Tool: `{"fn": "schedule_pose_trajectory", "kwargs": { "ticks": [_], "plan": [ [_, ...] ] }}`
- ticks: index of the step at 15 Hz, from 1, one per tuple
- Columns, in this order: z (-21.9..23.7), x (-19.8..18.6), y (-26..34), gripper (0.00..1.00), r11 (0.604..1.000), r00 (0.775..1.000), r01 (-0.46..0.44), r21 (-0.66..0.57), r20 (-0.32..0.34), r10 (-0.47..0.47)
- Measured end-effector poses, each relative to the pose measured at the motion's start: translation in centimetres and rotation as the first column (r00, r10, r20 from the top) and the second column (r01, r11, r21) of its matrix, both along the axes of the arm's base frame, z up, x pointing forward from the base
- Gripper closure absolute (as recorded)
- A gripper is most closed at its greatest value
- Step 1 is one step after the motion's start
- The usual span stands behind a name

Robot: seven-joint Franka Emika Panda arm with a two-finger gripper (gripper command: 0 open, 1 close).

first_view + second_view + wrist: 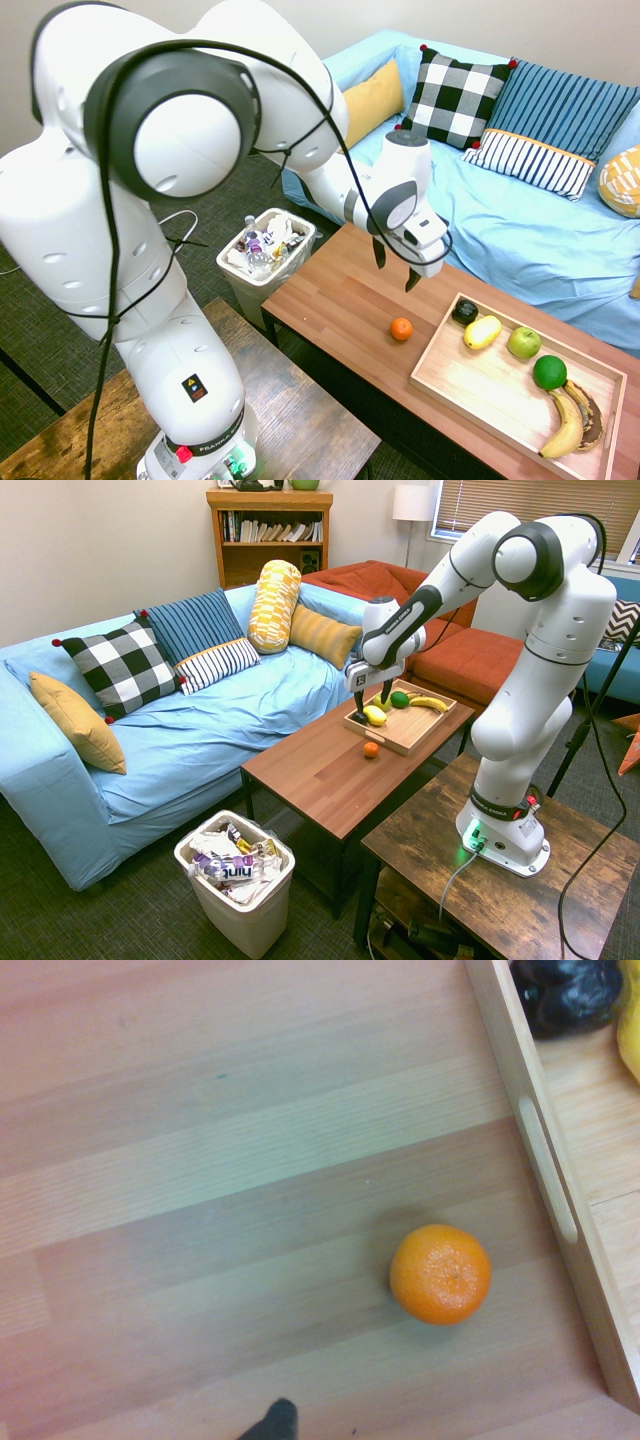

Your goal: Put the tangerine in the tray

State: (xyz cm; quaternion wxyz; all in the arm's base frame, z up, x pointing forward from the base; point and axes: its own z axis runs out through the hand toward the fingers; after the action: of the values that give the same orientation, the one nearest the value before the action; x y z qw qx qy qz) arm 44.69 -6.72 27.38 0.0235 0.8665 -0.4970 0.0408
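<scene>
The small bright-orange tangerine (401, 328) (370, 749) (441, 1272) rests on the brown wooden coffee table (340, 290), just outside the short end of the light-wood tray (470, 380) (412, 730) (545, 1160). My gripper (393, 265) (370, 702) hangs open above the table, a little way above and behind the tangerine, with nothing between its dark fingers. In the wrist view the fruit lies beside the tray's raised edge with its handle slot.
The tray holds a dark fruit (464, 311), an oblong yellow fruit (482, 331), a green apple (523, 342), a lime (549, 372) and a banana (566, 425). A blue sofa (520, 220) with cushions runs behind the table. A full wastebasket (265, 250) stands at the table's end.
</scene>
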Motion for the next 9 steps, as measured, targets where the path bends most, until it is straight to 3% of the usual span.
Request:
{"fn": "schedule_pose_trajectory", "kwargs": {
  "ticks": [9],
  "plan": [
    [-12.8,1.7,-3.9,0.0,0.991,0.99,0.135,-0.007,-0.045,-0.135]
  ]
}}
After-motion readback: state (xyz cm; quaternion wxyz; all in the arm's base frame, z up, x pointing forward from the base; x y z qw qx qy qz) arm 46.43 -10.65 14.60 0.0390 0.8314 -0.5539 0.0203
